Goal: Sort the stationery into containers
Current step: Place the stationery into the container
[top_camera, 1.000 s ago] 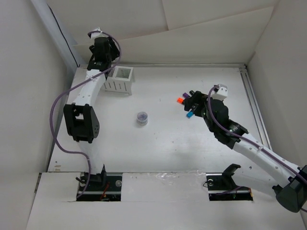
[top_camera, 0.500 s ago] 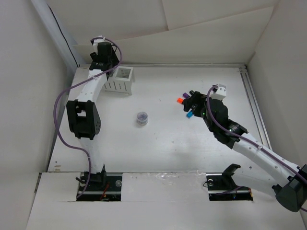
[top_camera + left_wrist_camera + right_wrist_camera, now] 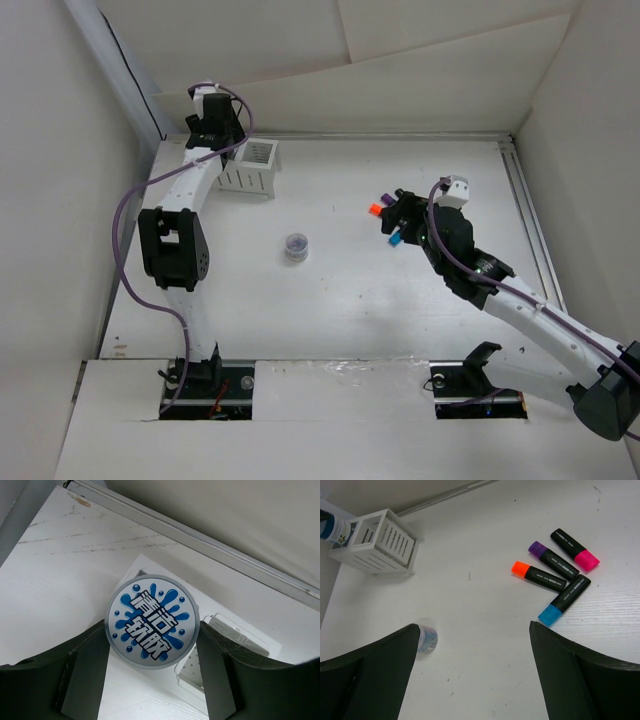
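At the far-left white organiser (image 3: 246,180), the left gripper (image 3: 151,637) pinches the blue-and-white tub (image 3: 152,617), not yet dropped in, while the right gripper (image 3: 474,672), fingers spread, hovers near four unsorted highlighters (image 3: 555,575) and the small clear tub (image 3: 426,637).

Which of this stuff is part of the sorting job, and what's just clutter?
Job: blue-and-white tub; small clear tub; orange highlighter; purple highlighter; pink highlighter; blue highlighter; white organiser.
Not job: metal rail; purple cable.
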